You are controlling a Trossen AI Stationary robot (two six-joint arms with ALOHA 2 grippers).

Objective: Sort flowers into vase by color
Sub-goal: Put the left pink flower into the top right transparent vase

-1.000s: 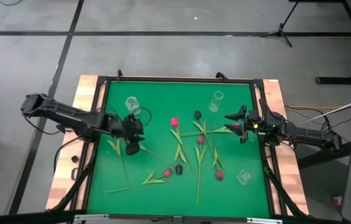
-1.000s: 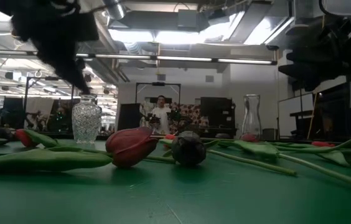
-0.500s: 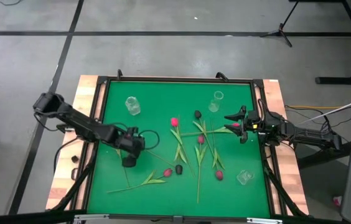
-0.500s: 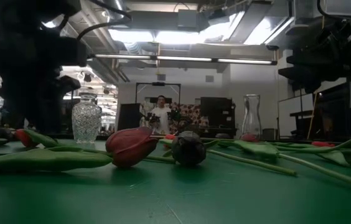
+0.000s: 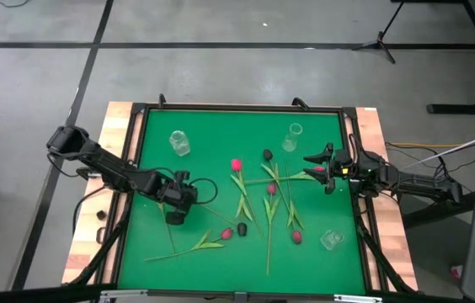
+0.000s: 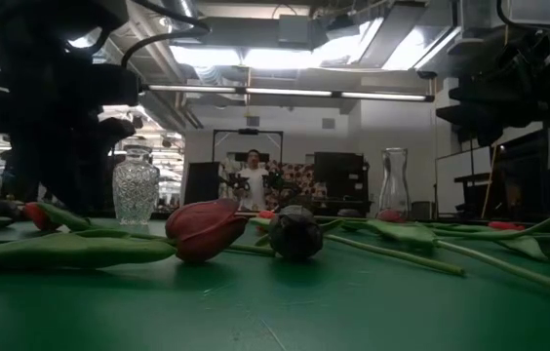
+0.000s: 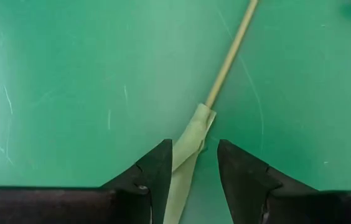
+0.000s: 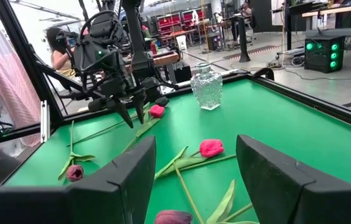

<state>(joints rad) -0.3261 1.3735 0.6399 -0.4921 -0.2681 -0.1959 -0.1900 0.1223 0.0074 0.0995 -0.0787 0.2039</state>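
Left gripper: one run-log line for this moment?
left gripper: open, down at mat, straddling flower stem | right gripper: open, waiting at right edge | vases: no flowers seen inside

Worktop (image 5: 212, 135): bright green mat, black frame, pale wood border. Flowers (image 5: 267, 198): green stems and leaves; heads bright pink-red, dark maroon, or near black. Vases: clear glass; one (image 6: 136, 188) faceted in a diamond pattern. Left gripper fingers (image 7: 154, 180): black; stem (image 7: 228, 59) between them pale tan-green. Floor (image 5: 44, 76): grey, dark lines.
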